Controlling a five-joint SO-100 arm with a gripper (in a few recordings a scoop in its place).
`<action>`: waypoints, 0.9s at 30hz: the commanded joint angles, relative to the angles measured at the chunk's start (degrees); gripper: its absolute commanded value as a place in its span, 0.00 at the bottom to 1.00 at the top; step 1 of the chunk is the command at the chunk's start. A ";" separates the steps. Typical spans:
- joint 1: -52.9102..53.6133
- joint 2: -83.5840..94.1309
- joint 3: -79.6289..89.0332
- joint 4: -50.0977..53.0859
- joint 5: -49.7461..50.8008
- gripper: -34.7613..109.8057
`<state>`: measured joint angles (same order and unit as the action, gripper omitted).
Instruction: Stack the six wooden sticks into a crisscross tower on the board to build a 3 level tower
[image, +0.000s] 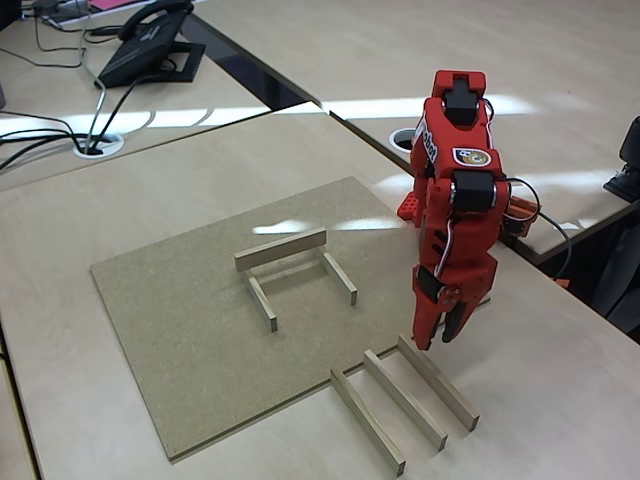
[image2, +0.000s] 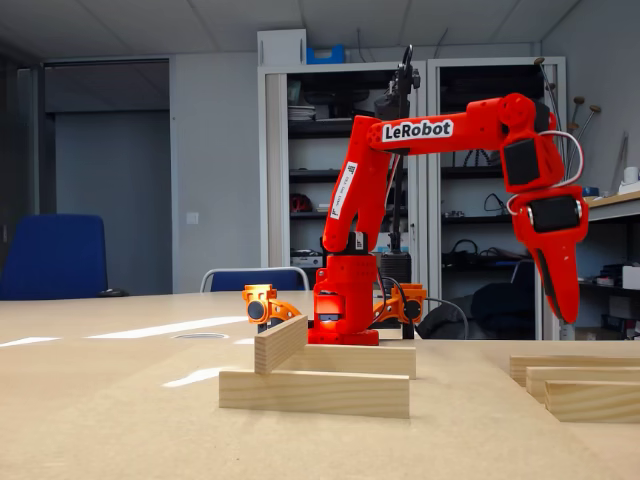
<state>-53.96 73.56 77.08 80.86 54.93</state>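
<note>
- The tower (image: 296, 270) stands half-built near the middle of the board (image: 180, 330): two parallel sticks lie on the board, and a single cross stick (image: 281, 249) rests across their far ends, at the 12 o'clock side of the pair in the fixed view from above.
- In the low fixed view, the same tower (image2: 315, 375) shows that cross stick level, resting on the bars beneath.
- Three spare sticks (image: 403, 400) lie side by side on the pale desk (image: 560, 380), just off the board's edge, at about 4 o'clock from the tower.
- The step in hand, as I judge it, is fetching the fourth stick to finish the second level; the third level is not yet begun.
- The end effector (image: 438, 338) hangs pointing down above the far end of the spare sticks, its fingers only slightly parted and holding nothing.
- In the low fixed view, the end effector (image2: 562, 305) hangs clear above the sticks.
- The next move calls for opening wider, lowering onto one stick near its middle, and closing.
</note>
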 joint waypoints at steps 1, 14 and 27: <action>-1.32 0.18 -1.49 -0.88 -1.14 0.35; -3.16 -4.57 -1.49 -6.50 0.44 0.37; -2.20 -7.65 -1.76 -9.32 -0.18 0.38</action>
<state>-56.25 65.39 76.46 71.28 54.14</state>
